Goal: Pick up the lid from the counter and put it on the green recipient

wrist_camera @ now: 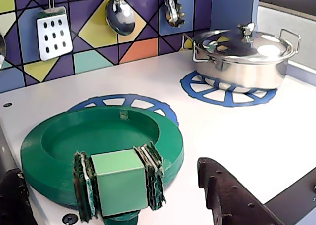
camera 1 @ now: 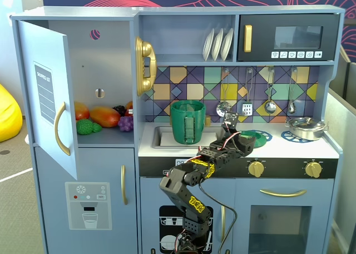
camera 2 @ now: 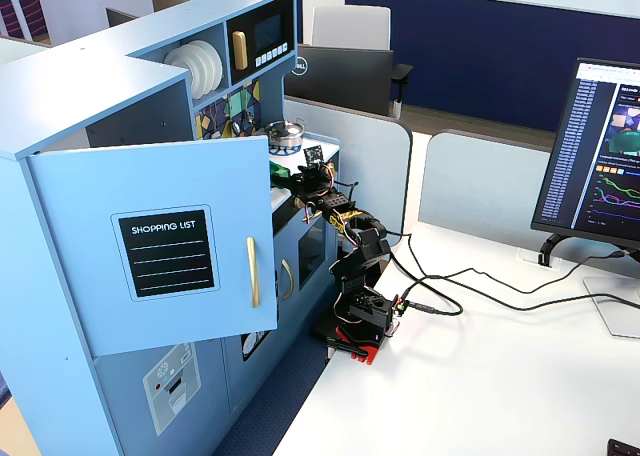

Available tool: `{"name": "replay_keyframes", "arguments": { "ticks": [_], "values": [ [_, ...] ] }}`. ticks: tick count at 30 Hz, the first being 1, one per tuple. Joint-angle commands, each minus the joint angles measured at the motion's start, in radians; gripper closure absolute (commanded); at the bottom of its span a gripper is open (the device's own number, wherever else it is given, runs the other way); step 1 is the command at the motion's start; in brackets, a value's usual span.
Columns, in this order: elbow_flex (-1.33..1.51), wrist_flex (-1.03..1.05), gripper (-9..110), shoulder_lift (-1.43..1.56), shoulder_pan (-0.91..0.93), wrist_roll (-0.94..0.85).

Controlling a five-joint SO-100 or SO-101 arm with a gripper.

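Note:
The green lid [wrist_camera: 98,136] lies flat on the white counter, over a blue burner ring. A light green cube-shaped handle [wrist_camera: 121,180] with ribbed sides sits at its near edge. My gripper [wrist_camera: 108,171] is open, its dark fingers [wrist_camera: 232,195] standing wide on either side of the handle and clear of it. In a fixed view the gripper [camera 1: 238,132] hovers at the lid [camera 1: 258,137], right of the sink. The green recipient [camera 1: 188,121], a tall ribbed pot, stands in the sink to the left with its top open.
A steel pot with its own lid [wrist_camera: 247,52] sits on the right burner [camera 1: 305,127]. Utensils [wrist_camera: 121,13] hang on the tiled back wall. The fridge door [camera 1: 47,92] stands open at the left, with toy food on the shelf [camera 1: 103,117].

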Motion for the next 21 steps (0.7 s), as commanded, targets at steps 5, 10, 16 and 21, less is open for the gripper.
{"name": "replay_keyframes", "arguments": {
  "ticks": [5,10,16,21],
  "values": [
    [-0.133,-0.048,63,-0.089,-0.017,0.002],
    [-0.17,-0.048,66,-0.161,-0.025,0.012],
    [-0.178,-0.048,84,-0.199,-0.035,-0.005],
    [-0.17,-0.072,101,-0.204,-0.044,0.029]
  ]
}}
